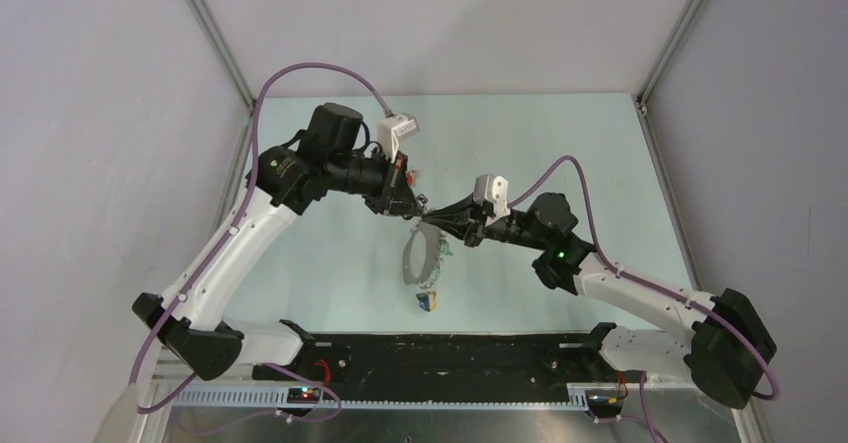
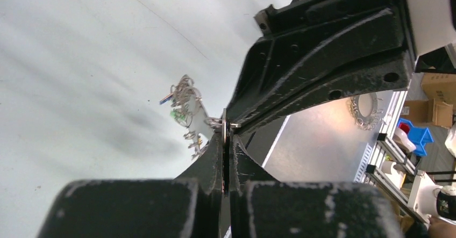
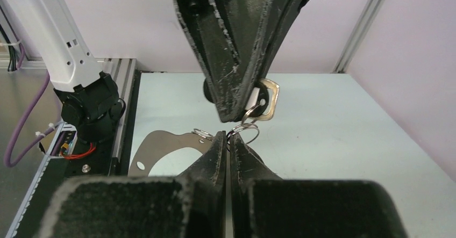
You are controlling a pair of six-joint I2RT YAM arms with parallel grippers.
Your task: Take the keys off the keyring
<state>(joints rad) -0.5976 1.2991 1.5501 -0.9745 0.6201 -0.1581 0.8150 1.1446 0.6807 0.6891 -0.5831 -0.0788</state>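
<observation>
The keyring (image 1: 412, 263) is a grey-beige oval loop hanging tilted above the table, its rim fringed with small wire rings. My right gripper (image 1: 436, 225) is shut on the keyring's top rim; in the right wrist view (image 3: 227, 137) a small wire ring (image 3: 246, 132) comes out between its fingertips and the keyring (image 3: 156, 144) runs off to the left. My left gripper (image 1: 418, 211) meets it tip to tip from above and is shut on a silver key (image 3: 269, 99) hooked to that wire ring. The left wrist view (image 2: 227, 133) shows thin metal pinched edge-on.
A blue and yellow tag (image 1: 428, 301) hangs from the bottom of the keyring. A black rail (image 1: 450, 353) runs along the near edge between the arm bases. Another fringed oval ring (image 2: 365, 109) lies on the metal surface beyond the rail.
</observation>
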